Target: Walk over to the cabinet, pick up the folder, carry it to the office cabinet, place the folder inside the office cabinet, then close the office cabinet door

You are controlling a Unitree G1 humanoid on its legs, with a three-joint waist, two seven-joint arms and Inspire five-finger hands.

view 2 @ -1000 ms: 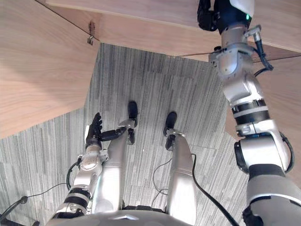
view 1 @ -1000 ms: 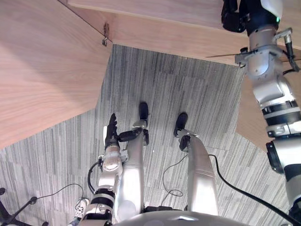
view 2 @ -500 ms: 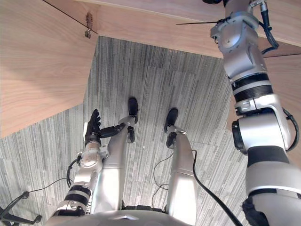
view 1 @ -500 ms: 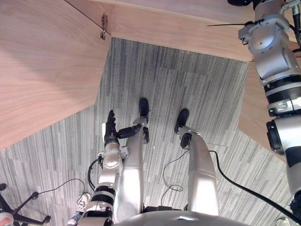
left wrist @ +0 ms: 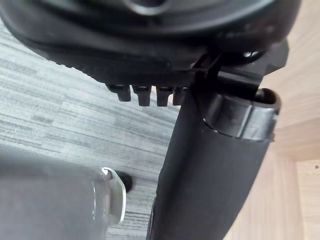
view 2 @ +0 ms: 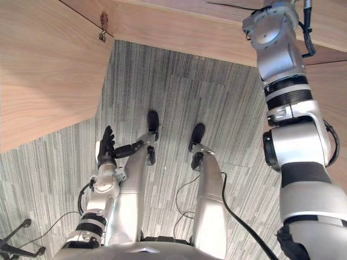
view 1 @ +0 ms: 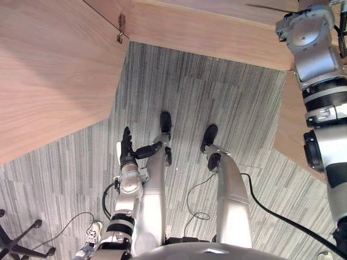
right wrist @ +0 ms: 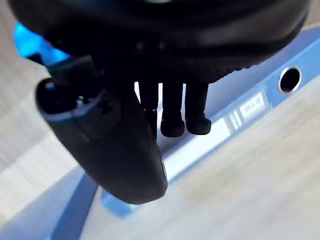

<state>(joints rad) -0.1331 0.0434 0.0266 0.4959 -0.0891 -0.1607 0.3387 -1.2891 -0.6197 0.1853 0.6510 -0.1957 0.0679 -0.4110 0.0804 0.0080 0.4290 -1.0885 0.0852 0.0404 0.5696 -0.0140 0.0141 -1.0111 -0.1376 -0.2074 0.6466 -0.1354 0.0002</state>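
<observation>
Folders [right wrist: 265, 92], two, blue, beneath right hand [right wrist: 112, 137] with fingers loosely extended, left hand [view 1: 126, 149] straight-fingered

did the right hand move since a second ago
Yes: the right hand has gone forward, farther over the wooden cabinet, and is now at a blue folder.

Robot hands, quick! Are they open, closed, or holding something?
Left robot hand: open, holding nothing.
Right robot hand: open, fingers over a blue folder.
</observation>
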